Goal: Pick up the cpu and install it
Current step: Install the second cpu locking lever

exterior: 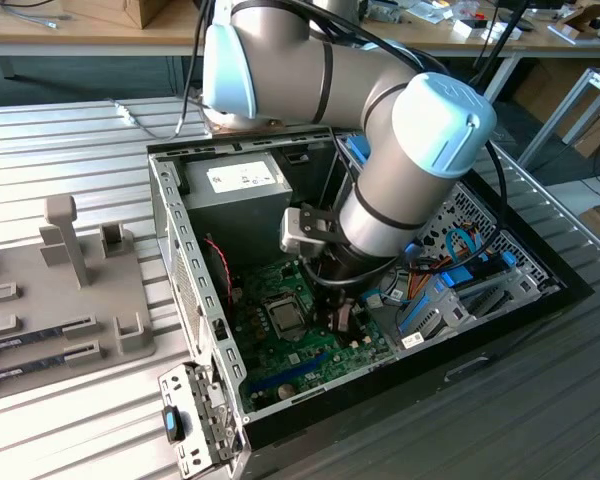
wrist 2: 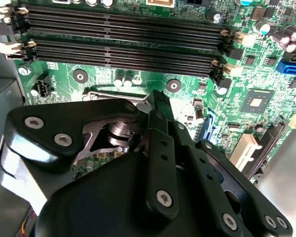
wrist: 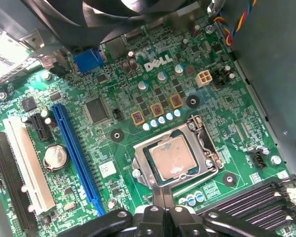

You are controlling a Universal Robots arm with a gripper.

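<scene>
The cpu (wrist: pixel 172 157), a pale silvery square, lies flat in the motherboard socket, with the metal socket frame (wrist: pixel 147 167) around it. In the exterior view the cpu (exterior: pixel 285 315) sits mid-board inside the open computer case. My gripper (wrist: pixel 163 191) hovers just beside the socket's edge, on the memory-slot side, with its black fingers together and nothing between them. In the second wrist view the gripper (wrist 2: pixel 156 101) points at the socket's wire lever (wrist 2: pixel 113 92), and its body hides the cpu. In the exterior view the gripper (exterior: pixel 340 315) hangs low over the board, right of the cpu.
The green motherboard (wrist: pixel 103 74) carries memory slots (wrist 2: pixel 123 37), a blue slot (wrist: pixel 76 153) and a coin battery (wrist: pixel 55 157). The case wall (exterior: pixel 185 270), power supply (exterior: pixel 242 185) and blue cables (exterior: pixel 460 245) hem the arm in. A grey fixture (exterior: pixel 65 290) holds memory sticks outside the case.
</scene>
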